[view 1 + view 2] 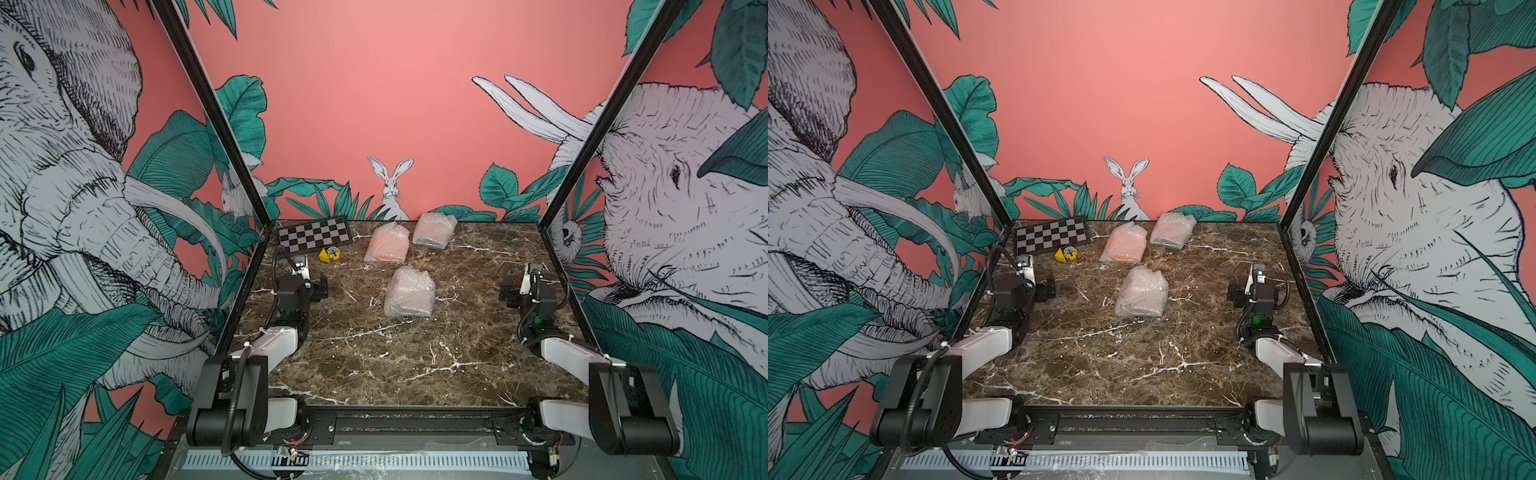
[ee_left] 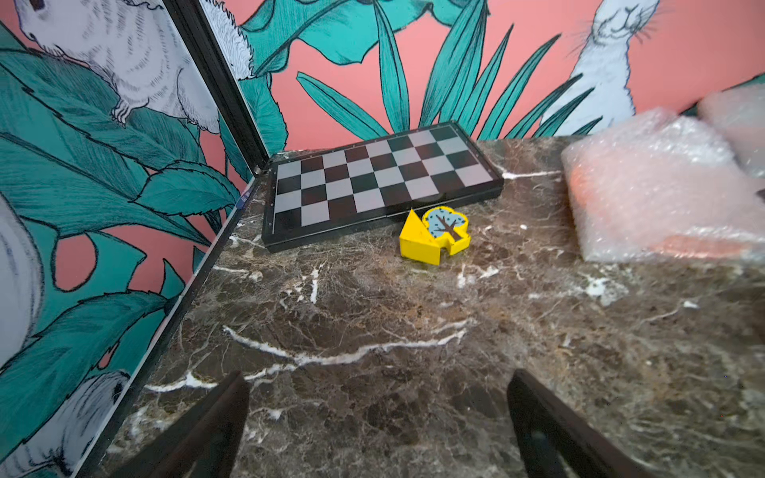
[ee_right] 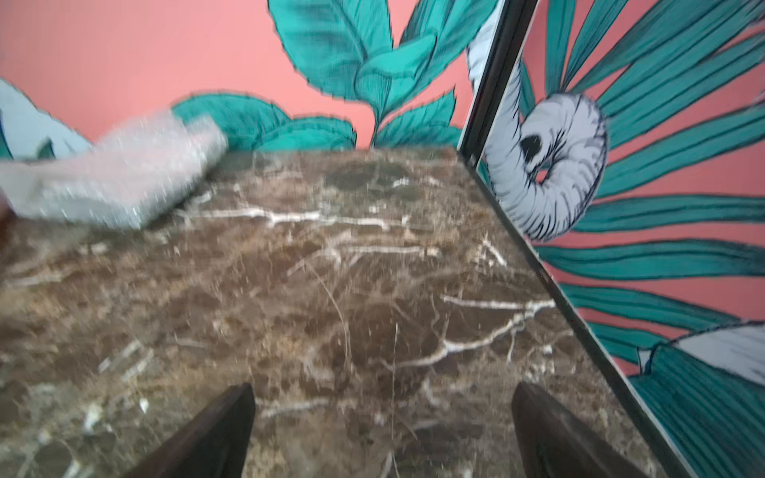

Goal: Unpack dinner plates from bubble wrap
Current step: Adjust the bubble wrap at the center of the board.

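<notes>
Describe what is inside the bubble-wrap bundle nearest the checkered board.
Something orange shows through the bubble wrap, strongest along its near edge, probably a plate. Its shape and surface are covered.

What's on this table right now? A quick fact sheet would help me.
surface: marble-look table
bubble wrap: three bundles, all closed: near bundle, orange-tinted bundle, rear bundle
other things: checkered board, yellow toy block
left fingers: spread, empty
right fingers: spread, empty
</notes>
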Available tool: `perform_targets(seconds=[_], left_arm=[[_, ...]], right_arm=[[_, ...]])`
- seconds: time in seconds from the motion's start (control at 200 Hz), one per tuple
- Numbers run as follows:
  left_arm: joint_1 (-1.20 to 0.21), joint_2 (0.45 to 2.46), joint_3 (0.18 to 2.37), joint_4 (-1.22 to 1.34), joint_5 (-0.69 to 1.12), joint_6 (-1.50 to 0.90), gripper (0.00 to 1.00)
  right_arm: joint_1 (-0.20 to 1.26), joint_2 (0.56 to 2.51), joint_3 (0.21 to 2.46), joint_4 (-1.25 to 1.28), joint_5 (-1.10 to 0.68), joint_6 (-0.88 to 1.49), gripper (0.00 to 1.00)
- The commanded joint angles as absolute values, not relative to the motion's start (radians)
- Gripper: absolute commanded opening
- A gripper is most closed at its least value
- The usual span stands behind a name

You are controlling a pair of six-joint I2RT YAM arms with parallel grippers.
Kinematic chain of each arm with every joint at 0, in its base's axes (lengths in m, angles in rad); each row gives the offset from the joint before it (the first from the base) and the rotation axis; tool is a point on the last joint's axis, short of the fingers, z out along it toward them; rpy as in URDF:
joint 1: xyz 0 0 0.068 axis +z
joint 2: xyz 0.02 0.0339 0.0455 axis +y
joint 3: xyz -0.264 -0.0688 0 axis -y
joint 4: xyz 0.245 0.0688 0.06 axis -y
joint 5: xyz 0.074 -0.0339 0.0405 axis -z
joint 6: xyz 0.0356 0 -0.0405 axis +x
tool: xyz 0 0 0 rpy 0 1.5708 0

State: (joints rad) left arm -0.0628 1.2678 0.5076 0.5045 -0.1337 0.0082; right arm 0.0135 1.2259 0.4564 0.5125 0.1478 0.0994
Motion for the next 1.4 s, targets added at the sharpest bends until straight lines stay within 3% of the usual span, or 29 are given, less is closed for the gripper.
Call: perform_targets(seconds=[0.0, 0.19, 0.345, 0.585, 0.67, 1.12, 1.395], left_arm=[[-0.062, 1.201, 0.568, 0.231, -0.066, -0.093, 1.0], [-0.095, 1.191, 0.621, 0.096, 0.176, -0.199, 0.99], [-0.207, 1.275, 0.681, 0.026, 0.266, -0.217, 0.99], [-0.279, 1.464, 0.747, 0.158, 0.439, -0.323, 0.92], [-0.301, 1.531, 0.796, 0.162, 0.468, -0.329, 0.89], [-0.365, 1.779, 0.949, 0.216, 0.593, -0.397, 0.74], [-0.384, 1.85, 0.989, 0.215, 0.661, -0.413, 0.59]], right_arm=[[0.017, 1.165, 0.527, 0.237, 0.078, 0.23, 0.99], [0.029, 1.174, 0.539, 0.177, -0.168, 0.358, 0.99], [0.116, 1.246, 0.588, 0.146, -0.253, 0.387, 0.99], [0.217, 1.388, 0.647, 0.208, -0.362, 0.455, 0.99], [0.251, 1.438, 0.681, 0.214, -0.386, 0.465, 0.94], [0.318, 1.677, 0.811, 0.277, -0.496, 0.572, 0.48], [0.323, 1.757, 0.869, 0.284, -0.536, 0.597, 0.43]])
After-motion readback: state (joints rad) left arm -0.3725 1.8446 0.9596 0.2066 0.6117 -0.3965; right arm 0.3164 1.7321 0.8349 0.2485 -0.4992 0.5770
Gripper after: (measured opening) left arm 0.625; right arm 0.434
